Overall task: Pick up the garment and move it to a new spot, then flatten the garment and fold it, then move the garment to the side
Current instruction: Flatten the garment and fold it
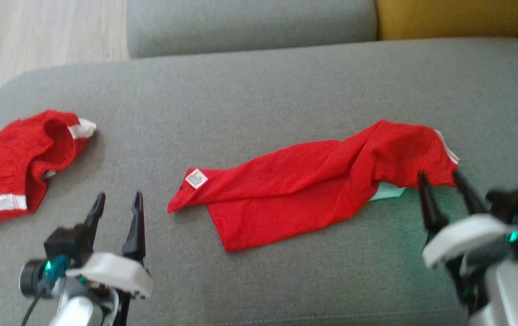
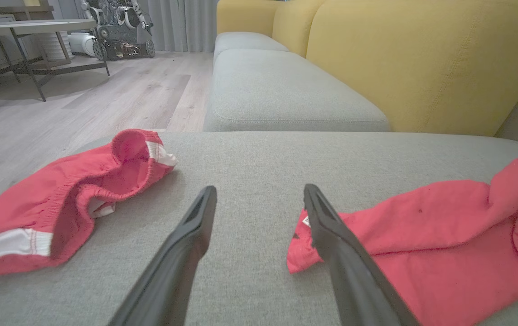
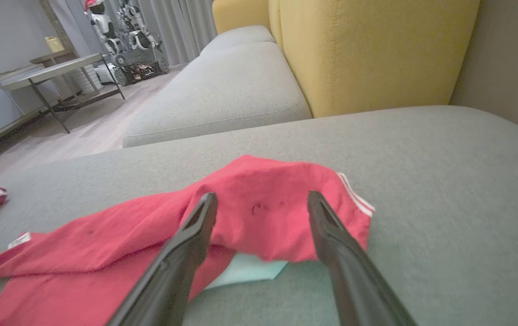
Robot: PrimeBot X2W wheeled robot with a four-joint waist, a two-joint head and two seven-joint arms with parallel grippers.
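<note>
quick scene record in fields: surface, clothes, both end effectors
surface: grey sofa cushion
target: red garment, crumpled lengthwise, mid-cushion
other clothing: red shorts with white stripes, far left
under garment: pale green sheet, partly covered, right end
left end effector: open, empty, between shorts and garment
right end effector: open, at garment's right end
task progress: garment not flattened or folded

The head camera looked steeply down on the grey sofa cushion (image 1: pixel 259 99) from close above. Both wrist cameras sat low near its surface, facing the yellow backrest (image 2: pixel 422 68) across it. All three views shared the long red garment (image 1: pixel 313 185).
</note>
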